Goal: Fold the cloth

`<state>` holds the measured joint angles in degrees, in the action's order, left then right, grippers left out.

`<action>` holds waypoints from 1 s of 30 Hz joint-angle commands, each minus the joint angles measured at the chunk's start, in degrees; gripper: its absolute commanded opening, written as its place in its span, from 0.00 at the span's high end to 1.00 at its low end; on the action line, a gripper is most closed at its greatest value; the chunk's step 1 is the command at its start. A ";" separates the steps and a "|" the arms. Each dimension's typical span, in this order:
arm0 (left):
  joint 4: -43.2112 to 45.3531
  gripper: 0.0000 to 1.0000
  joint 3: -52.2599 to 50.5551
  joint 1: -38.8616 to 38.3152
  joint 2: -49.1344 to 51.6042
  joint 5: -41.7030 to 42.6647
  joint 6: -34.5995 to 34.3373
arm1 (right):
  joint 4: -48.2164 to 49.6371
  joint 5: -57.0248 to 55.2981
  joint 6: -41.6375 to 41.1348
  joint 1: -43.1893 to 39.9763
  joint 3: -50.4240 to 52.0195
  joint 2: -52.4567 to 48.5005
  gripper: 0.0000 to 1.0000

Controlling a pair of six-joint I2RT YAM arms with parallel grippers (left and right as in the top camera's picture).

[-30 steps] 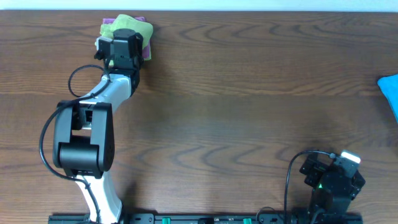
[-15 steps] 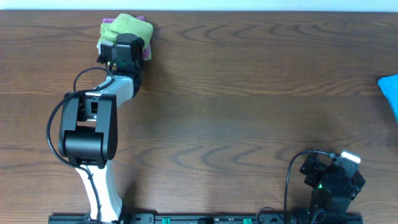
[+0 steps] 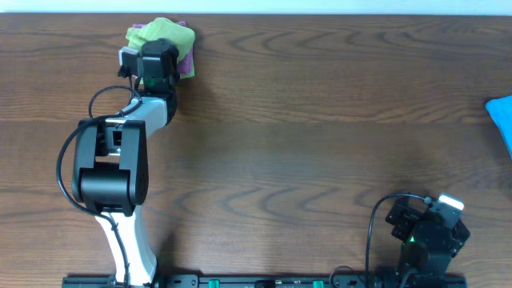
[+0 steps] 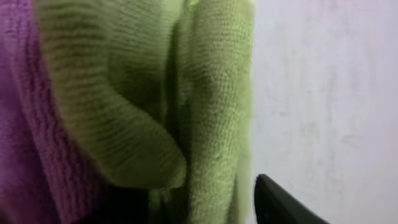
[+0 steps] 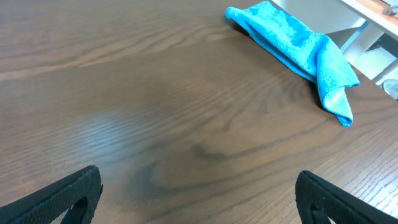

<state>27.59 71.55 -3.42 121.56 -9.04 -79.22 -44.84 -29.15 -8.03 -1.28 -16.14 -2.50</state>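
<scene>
Purple cloth (image 3: pixel 190 66) touches lime cloth (image 3: pixel 164 29); left tool (image 3: pixel 156 50) overhangs; blue cloth (image 3: pixel 502 120) apart.

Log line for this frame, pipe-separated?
left gripper at green cloth, grip unclear | green cloth bunched, touching purple cloth | right gripper open | blue cloth far right

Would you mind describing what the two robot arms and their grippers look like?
The left arm has bulky black joint housings joined by white links, with a thin black cable looping beside it. The left gripper is black with a small white part. The right arm is black, with a white tab, a green light and a curved black cable. The right gripper has matte black fingers.
</scene>
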 commanded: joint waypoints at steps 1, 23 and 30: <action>-1.60 0.18 0.07 0.28 0.26 -0.20 -0.33 | 0.00 -0.35 0.59 -0.57 0.20 0.37 0.01; -25.05 0.05 0.07 0.02 -10.80 4.90 -0.50 | 0.00 -0.35 0.59 -0.57 0.20 0.37 0.01; -31.91 0.05 0.07 0.02 -15.06 9.86 2.19 | 0.00 -0.35 0.61 -0.57 0.20 0.37 0.01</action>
<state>-3.25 71.53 -3.44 108.33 -2.81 -79.40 -44.86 -29.12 -8.03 -1.28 -16.14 -2.50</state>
